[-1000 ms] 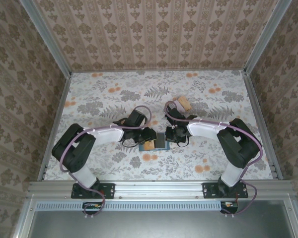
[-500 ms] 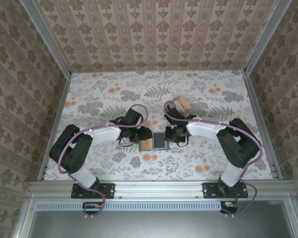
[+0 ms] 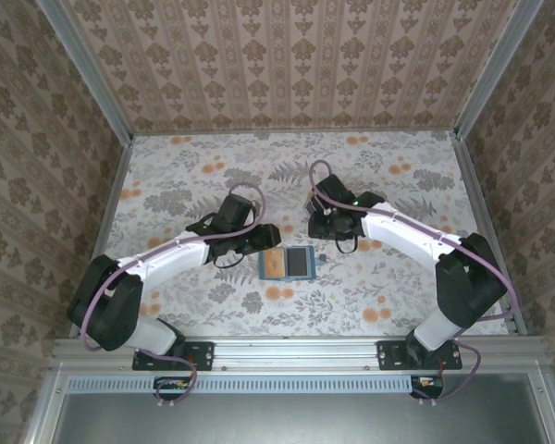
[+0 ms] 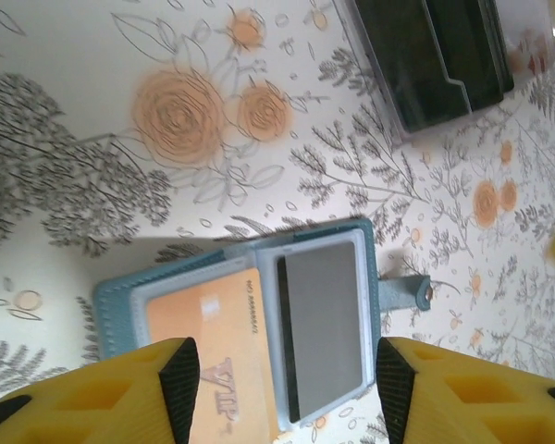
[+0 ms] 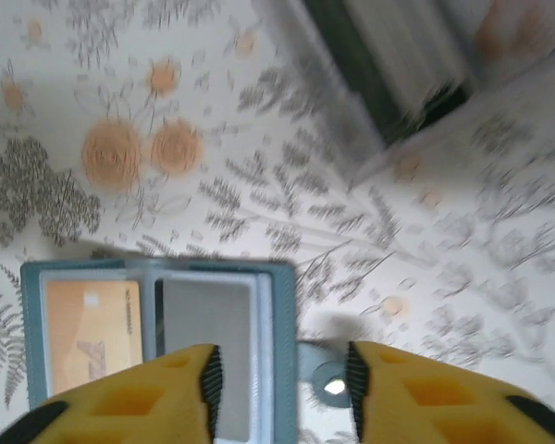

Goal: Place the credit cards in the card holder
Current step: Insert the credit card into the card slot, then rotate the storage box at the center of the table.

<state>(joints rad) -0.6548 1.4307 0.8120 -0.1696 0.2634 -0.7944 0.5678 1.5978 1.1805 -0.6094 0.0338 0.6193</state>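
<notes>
Floral table (image 3: 166,185), both arms reaching in from the near edge. Left arm (image 3: 166,259) stretched forward and angled in toward centre; right arm (image 3: 416,240) bent in from the other side, wrist over the middle of the table.

Card holder (image 3: 287,264) lay open and flat at table centre, between the two grippers and not touched by either. Looked light and floppy at the fold, likely to slide on the cloth, so pinning one flap down seemed wise.

Dark box (image 4: 425,55) sat farther back, well apart from the holder.

Left gripper (image 4: 287,379) hung above the holder, fingers spread, nothing between them. Right gripper (image 5: 282,379) hovered over the holder's clasp side, also spread and empty.

Tan card (image 4: 213,342) sat on one flap, grey card (image 4: 324,324) on the other; can't tell if fully in their slots. Cards looked thin, stiff, slick: best pinched by an edge. Small snap tab (image 4: 407,294) stuck out sideways.
</notes>
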